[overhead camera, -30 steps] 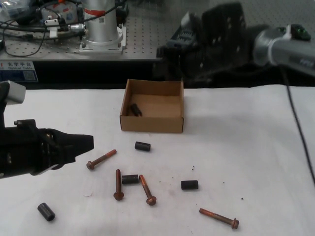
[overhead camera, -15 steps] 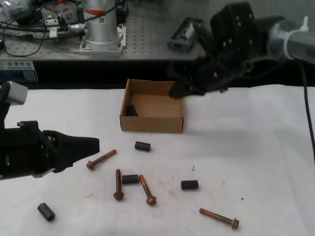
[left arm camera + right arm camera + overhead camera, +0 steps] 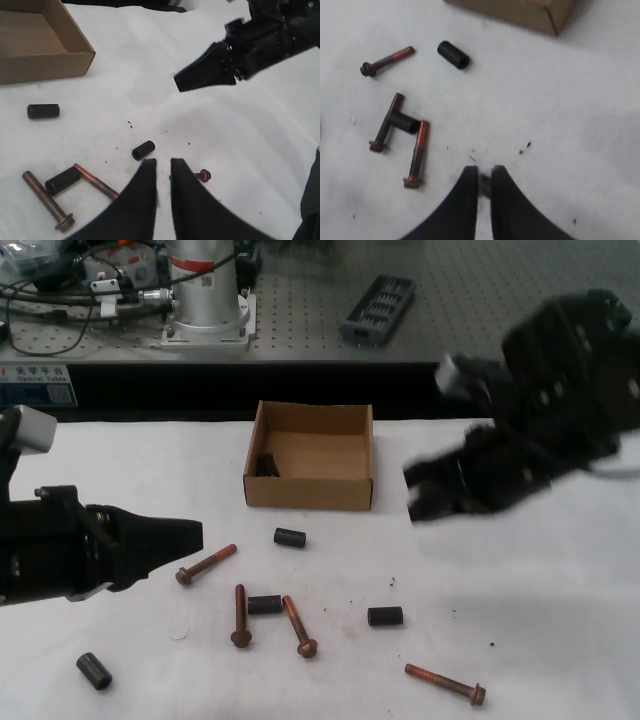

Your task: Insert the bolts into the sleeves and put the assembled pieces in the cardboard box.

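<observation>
The table (image 3: 520,620) carries the box (image 3: 308,492) at the back, one dark piece (image 3: 266,464) already in its left corner. The left jaws, closed to a slit on nothing, hang well above the table near one bolt (image 3: 206,564), and the right jaws, likewise near-shut and empty, hang right of the box. Three more bolts and four sleeves (image 3: 289,537) lie loose before the box. All are likely stiff, smooth and apt to roll, so I would grip a bolt mid-shank and a sleeve across its barrel, leaving the bore clear.
</observation>
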`<state>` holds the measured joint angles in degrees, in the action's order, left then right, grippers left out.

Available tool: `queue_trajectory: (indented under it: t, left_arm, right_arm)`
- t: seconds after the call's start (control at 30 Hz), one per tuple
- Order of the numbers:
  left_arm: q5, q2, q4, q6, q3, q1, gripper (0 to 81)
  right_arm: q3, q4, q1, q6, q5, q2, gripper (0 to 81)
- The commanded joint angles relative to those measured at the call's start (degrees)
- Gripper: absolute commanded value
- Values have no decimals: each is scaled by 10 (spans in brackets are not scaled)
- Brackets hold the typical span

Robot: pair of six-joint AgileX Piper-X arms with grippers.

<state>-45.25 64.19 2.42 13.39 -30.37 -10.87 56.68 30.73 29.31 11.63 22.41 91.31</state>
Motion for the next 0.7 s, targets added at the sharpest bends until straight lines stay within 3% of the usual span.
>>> queue_trajectory:
  t: [0.0, 0.13, 0.43, 0.67]
  left_arm:
    - [1, -5, -12, 8, -2, -3, 211]
    - [-1, -5, -8, 17, -2, -3, 243]
    - [-5, -5, -4, 17, -2, -3, 104]
    - [-5, -5, 9, 17, -2, -3, 95]
  right_arm:
    - [-8, -18, 2, 5, 1, -16, 85]
    - [-63, -35, 9, 49, 3, -48, 85]
    - [-120, -50, 36, 73, 14, -87, 85]
    - [-120, -58, 61, 73, 21, -94, 85]
